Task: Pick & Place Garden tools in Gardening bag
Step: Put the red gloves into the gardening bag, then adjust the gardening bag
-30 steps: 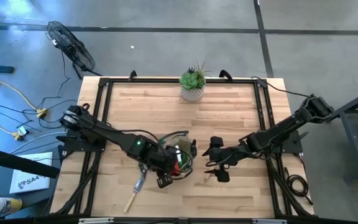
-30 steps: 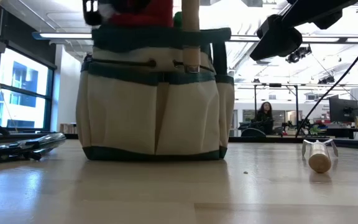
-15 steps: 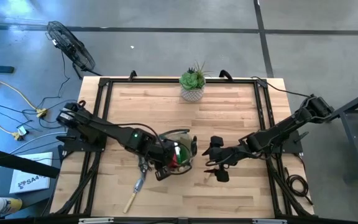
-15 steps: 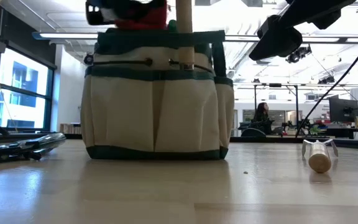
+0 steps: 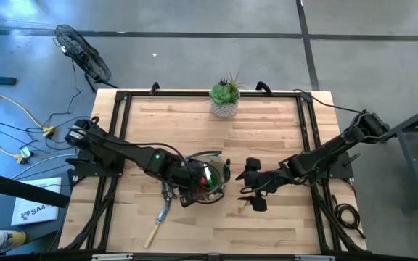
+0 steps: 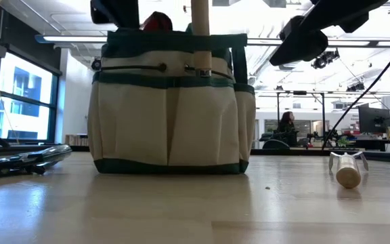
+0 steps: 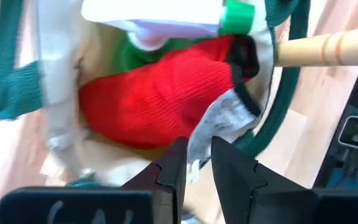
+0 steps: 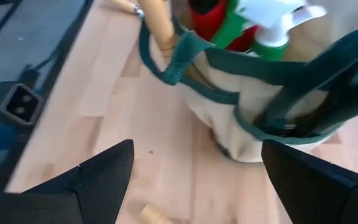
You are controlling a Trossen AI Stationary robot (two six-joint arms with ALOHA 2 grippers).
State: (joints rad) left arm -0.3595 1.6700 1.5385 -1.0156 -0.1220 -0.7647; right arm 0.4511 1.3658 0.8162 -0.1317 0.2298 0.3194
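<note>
The gardening bag (image 5: 207,177) stands upright on its base on the table (image 6: 171,102). In it are a green spray bottle with a white nozzle (image 8: 260,25), a red glove (image 7: 160,99) with a grey cuff, and a wooden handle (image 6: 200,34) that sticks up out of a pocket. My left gripper (image 7: 197,165) hangs over the bag's near left rim (image 5: 193,192), pointing down, its fingers a narrow gap apart just short of the cuff. My right gripper (image 5: 251,190) hovers open to the bag's right (image 8: 194,180), holding nothing. My left gripper has its fingertips (image 7: 174,163) right at the glove's grey cuff (image 7: 219,124), coming from above. I cannot tell whether they touch it. The glove lies in the bag on the other tools.
A wooden-handled trowel (image 5: 158,217) lies on the table left of the bag. A small wooden-handled fork (image 6: 347,169) lies under my right gripper. A dark long tool (image 6: 26,159) lies at the low view's left. The potted succulent (image 5: 225,98) stands at the far edge.
My left gripper has opened a little and let go of the red glove. The glove has sunk from above the bag's rim down into the bag. The gripper has moved toward the table's far edge. The bag has settled upright.
</note>
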